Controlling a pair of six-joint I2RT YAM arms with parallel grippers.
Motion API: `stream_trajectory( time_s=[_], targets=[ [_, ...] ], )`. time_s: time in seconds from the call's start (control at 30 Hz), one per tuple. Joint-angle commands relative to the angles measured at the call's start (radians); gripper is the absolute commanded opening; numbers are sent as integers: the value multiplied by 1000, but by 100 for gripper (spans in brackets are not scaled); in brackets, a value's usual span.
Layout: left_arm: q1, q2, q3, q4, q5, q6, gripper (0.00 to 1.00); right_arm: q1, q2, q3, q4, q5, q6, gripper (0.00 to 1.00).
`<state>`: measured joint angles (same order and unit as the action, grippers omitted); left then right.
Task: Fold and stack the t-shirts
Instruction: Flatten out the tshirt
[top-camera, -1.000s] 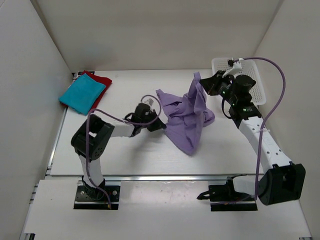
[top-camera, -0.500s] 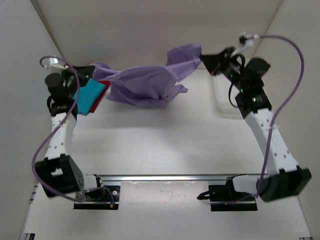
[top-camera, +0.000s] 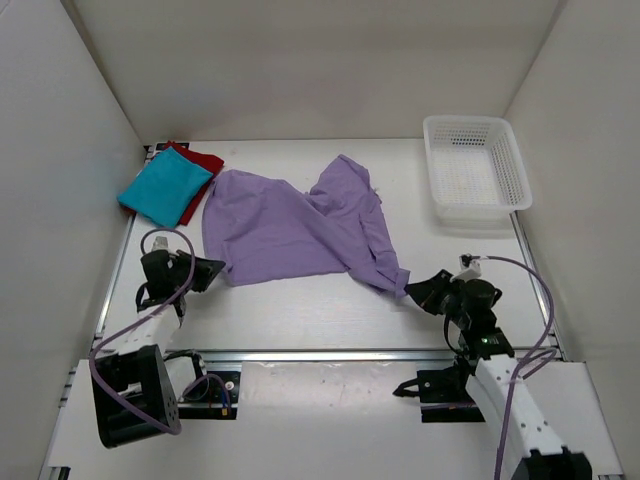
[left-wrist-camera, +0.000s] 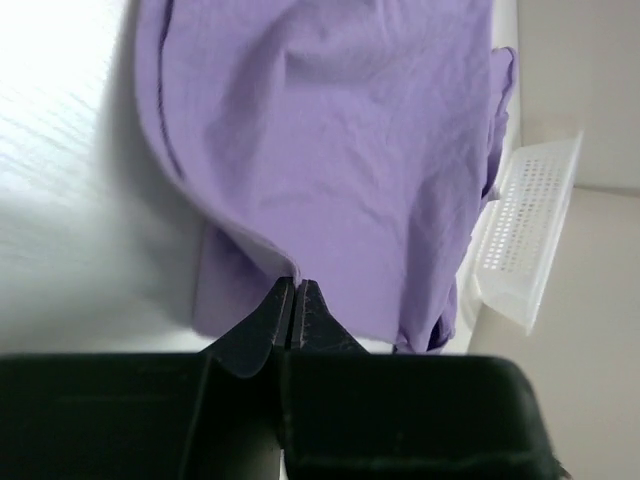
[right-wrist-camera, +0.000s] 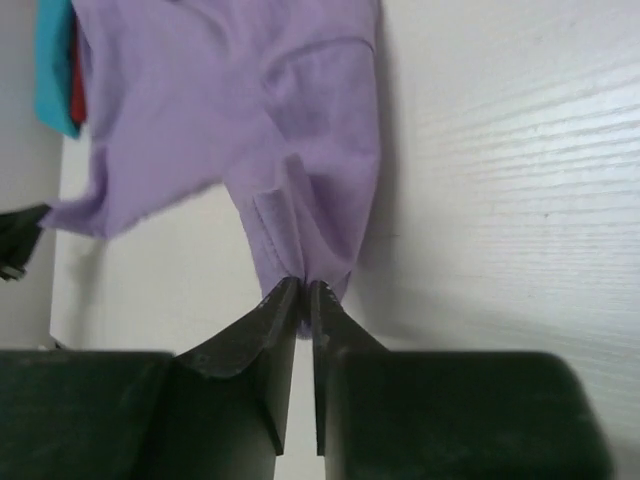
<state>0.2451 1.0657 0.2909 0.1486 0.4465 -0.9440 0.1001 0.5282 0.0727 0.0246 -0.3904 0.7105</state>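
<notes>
The lavender t-shirt (top-camera: 280, 225) lies spread over the middle of the table, wrinkled, with its right part folded over itself. My left gripper (top-camera: 212, 268) sits low at the shirt's near-left corner, its jaws shut on the hem (left-wrist-camera: 294, 276). My right gripper (top-camera: 413, 290) is low at the near-right corner, its tips pinching a bunched bit of the lavender fabric (right-wrist-camera: 303, 285) with a thin slit between the fingers. A folded teal t-shirt (top-camera: 165, 190) rests on a folded red t-shirt (top-camera: 203, 160) at the back left.
A white mesh basket (top-camera: 475, 175) stands at the back right, also seen past the shirt as the basket (left-wrist-camera: 525, 220) in the left wrist view. White walls close in the table on three sides. A metal rail (top-camera: 330, 355) runs along the near edge.
The shirt went from a bunched heap mid-table to being stretched in the air at the back, and now lies spread flat. Both arms have pulled back low toward the near edge.
</notes>
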Motion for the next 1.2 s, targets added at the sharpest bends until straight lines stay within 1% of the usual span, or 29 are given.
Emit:
stream_trajectory(
  time_s=[0.0, 0.07, 0.1, 0.17, 0.2, 0.27, 0.3, 0.33, 0.37, 0.4, 0.47, 0.53, 0.57, 0.6, 0.63, 0.67, 0.7, 0.73, 0.77, 0.8, 0.83, 0.87, 0.9, 0.97, 1.0, 1.07, 1.17],
  targets=[
    [9, -65, -16, -12, -26, 100, 7, -25, -143, -16, -50, 21, 56, 12],
    [35, -82, -25, -52, -49, 138, 10, -1, -180, -34, -150, 68, 57, 22],
    [52, -85, -24, -72, -57, 154, 13, 21, -188, -36, -181, 79, 60, 25],
    [60, -105, -16, -101, -89, 177, 16, 39, -236, -33, -210, 142, 58, 35],
    [68, -110, -16, -121, -106, 186, 19, 46, -259, -24, -219, 162, 63, 38],
    [72, -127, -7, -141, -136, 198, 23, 47, -266, 2, -241, 192, 38, 40],
    [72, -137, -12, -147, -140, 205, 24, 47, -252, 24, -244, 194, 14, 41],
    [72, -139, -16, -147, -143, 208, 27, 44, -238, 36, -252, 199, -15, 42],
    [72, -145, -16, -176, -149, 212, 29, 40, -209, 62, -258, 206, -26, 44],
    [80, -153, -21, -200, -164, 223, 30, 49, -176, 82, -267, 214, -66, 45],
    [75, -176, -33, -222, -170, 229, 28, 70, -134, 104, -269, 236, -91, 45],
    [79, -213, -80, -233, -180, 231, 28, 139, -70, 131, -265, 261, -108, 46],
    [66, -240, -94, -231, -199, 223, 27, 162, -47, 134, -270, 292, -114, 41],
    [57, -265, -123, -225, -209, 225, 26, 212, -16, 156, -278, 336, -134, 33],
    [53, -276, -151, -206, -216, 211, 24, 278, 8, 183, -288, 373, -163, 28],
    [42, -295, -156, -198, -219, 197, 22, 312, 25, 197, -299, 387, -167, 23],
    [34, -294, -157, -181, -221, 189, 18, 382, 59, 234, -317, 450, -178, 11],
    [23, -285, -148, -172, -206, 192, 15, 451, 102, 272, -333, 473, -184, 2],
    [4, -277, -128, -161, -198, 191, 11, 519, 128, 307, -345, 481, -196, 0],
    [-13, -256, -115, -159, -207, 195, 9, 547, 188, 334, -360, 489, -206, 0],
    [-48, -242, -90, -164, -222, 198, 5, 593, 266, 382, -403, 510, -218, 3],
    [-81, -237, -73, -162, -233, 200, 5, 634, 338, 433, -443, 525, -239, 9],
    [-96, -234, -68, -162, -248, 201, 4, 651, 377, 459, -466, 532, -253, 13],
    [-133, -239, -70, -161, -250, 195, 3, 687, 496, 521, -524, 559, -267, 26],
    [-133, -248, -68, -159, -249, 192, 2, 690, 516, 536, -541, 552, -267, 28],
    [-133, -266, -70, -159, -235, 203, 2, 720, 584, 567, -580, 587, -249, 34],
    [-139, -271, -75, -158, -229, 208, 2, 733, 630, 595, -623, 616, -218, 37]
  ],
)
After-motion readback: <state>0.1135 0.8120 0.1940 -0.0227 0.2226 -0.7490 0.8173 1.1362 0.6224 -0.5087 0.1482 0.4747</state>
